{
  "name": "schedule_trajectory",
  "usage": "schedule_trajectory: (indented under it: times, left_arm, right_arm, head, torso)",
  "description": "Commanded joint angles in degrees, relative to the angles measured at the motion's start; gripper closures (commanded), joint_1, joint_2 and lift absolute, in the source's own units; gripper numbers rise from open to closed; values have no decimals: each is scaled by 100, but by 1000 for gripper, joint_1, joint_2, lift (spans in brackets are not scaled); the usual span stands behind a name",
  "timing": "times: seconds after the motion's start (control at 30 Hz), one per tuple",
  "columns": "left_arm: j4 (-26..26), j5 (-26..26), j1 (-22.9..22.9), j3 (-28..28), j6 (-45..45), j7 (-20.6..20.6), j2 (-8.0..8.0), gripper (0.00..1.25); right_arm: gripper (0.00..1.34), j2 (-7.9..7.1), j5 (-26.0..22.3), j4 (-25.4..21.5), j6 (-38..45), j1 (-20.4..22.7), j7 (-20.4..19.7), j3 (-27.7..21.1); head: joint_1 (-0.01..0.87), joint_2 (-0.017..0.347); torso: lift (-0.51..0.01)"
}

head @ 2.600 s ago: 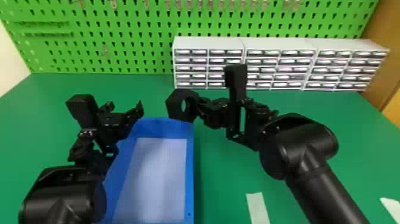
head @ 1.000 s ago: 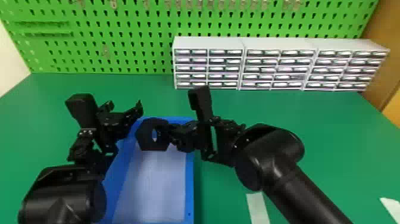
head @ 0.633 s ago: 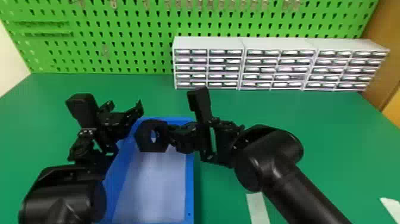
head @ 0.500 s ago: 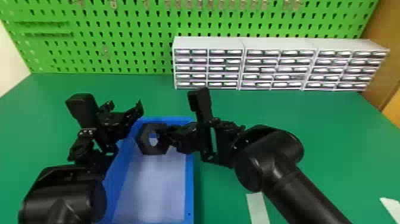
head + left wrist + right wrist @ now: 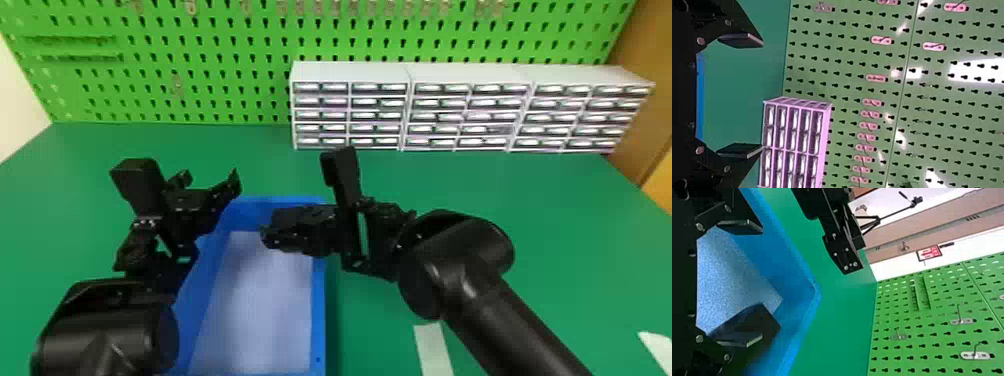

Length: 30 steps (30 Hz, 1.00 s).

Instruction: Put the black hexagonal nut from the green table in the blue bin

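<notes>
Released: 1 nut | right end effector: 2 fingers apart | 1 bin

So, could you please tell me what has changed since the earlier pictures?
The right tool has moved left, from the right side of the blue bin to over it, bringing the black hexagonal nut, and has let go: its fingers stand apart, and the nut is now lower, within the bin's walls. The left tool, the bin and the drawer cabinets stayed put.
</notes>
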Motion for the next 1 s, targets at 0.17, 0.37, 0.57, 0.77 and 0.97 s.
schedule_trajectory:
  times: [0.17, 0.37, 0.57, 0.77, 0.97]
  left_arm:
    - [-1, 5, 0, -1, 0, 0, 0, 326]
    - [-1, 5, 0, -1, 0, 0, 0, 326]
    - [-1, 5, 18, -1, 0, 0, 0, 326]
    - [-1, -4, 18, -1, 0, 0, 0, 326]
    - [-1, -4, 9, -1, 0, 0, 0, 326]
  right_arm:
    - [194, 7, 214, -71, -9, 0, 0, -232]
    - [193, 33, 460, -211, -36, 71, 0, -496]
    - [193, 42, 575, -299, -44, 123, 0, -724]
    - [193, 42, 733, -448, -36, 211, 0, -988]
    - [193, 42, 935, -642, -36, 325, 0, -1304]
  head:
    - [686, 51]
    - [686, 51]
    - [686, 51]
    - [686, 51]
    - [686, 51]
  torso:
    - [-97]
    - [-97]
    - [-97]
    - [-97]
    - [-97]
